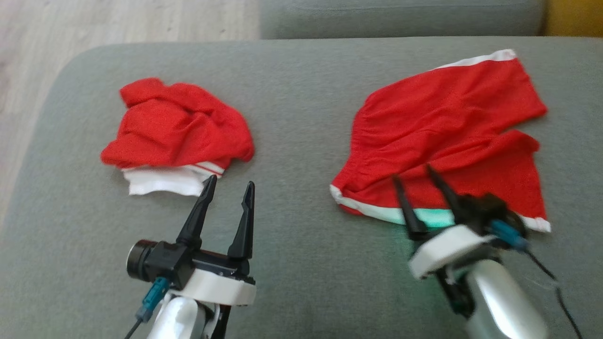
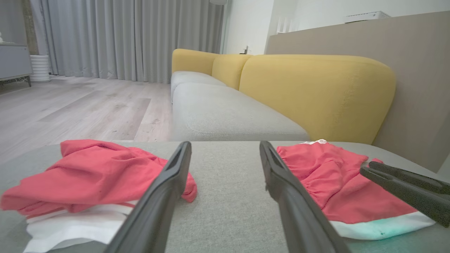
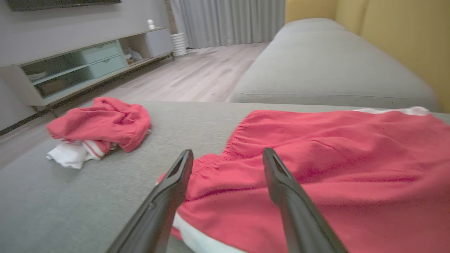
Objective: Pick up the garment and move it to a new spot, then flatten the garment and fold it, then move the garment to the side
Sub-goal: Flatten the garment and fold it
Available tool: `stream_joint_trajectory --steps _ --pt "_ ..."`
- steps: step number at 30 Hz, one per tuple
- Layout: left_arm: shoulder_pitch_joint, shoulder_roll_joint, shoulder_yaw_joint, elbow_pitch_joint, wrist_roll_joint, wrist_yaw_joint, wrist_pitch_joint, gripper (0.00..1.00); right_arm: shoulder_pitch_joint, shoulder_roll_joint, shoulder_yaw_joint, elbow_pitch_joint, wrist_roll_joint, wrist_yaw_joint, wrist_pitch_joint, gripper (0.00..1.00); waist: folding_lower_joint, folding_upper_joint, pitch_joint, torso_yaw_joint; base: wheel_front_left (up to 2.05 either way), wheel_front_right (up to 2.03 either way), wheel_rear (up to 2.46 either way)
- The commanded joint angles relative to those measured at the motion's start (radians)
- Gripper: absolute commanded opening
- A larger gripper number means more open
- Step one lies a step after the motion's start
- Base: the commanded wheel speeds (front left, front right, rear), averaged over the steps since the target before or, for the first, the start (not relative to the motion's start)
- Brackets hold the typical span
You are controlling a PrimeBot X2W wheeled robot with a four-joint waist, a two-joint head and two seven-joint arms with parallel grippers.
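The grey cushion (image 1: 301,94) spans the head view, its far edge at 12 o'clock and its rounded corner at 10, with floor (image 1: 94,23) beyond. The shorts (image 1: 447,132), red with white hems, lie spread but creased at 3 o'clock, one hem near the far edge. A crumpled red-and-white heap (image 1: 174,127) sits at 9, well apart, with bare cushion between. The right tool (image 1: 412,173), blurred, stands released over the shorts' near hem, hiding part of it. The left tool (image 1: 231,181) is released, just beside the heap.
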Motion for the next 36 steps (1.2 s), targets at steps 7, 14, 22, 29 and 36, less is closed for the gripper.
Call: stream_joint_trajectory --steps 7,14,22,29,36 --pt "-0.005 0.002 0.028 -0.035 0.004 -0.011 -0.005 1.00 0.086 0.004 -0.187 -0.120 -0.080 -0.001 -0.064 1.00 0.0000 0.0000 -0.026 -0.092 0.00 0.00 0.00" --pt "-0.010 0.002 0.000 -0.016 0.004 -0.016 -0.005 1.00 0.156 0.004 -0.298 -0.138 -0.101 -0.001 -0.091 1.00 0.0000 0.0000 -0.012 -0.135 0.00 0.00 0.00" --pt "-0.059 0.002 -0.089 0.074 -0.002 -0.047 -0.005 1.00 0.135 0.004 -0.281 -0.142 -0.072 -0.001 -0.100 1.00 0.0000 0.0000 0.020 -0.152 0.00 0.00 0.00" --pt "-0.158 0.019 -0.150 0.220 -0.020 -0.056 0.015 1.00 0.123 0.004 -0.274 -0.132 -0.062 -0.001 -0.102 1.00 0.0000 0.0000 0.051 -0.179 0.00 0.00 0.00" --pt "-0.294 0.062 -0.193 0.361 0.005 -0.058 0.049 1.00 0.099 0.004 -0.259 -0.139 -0.044 -0.001 -0.102 1.00 0.0000 0.0000 0.103 -0.216 0.00 0.00 0.00"
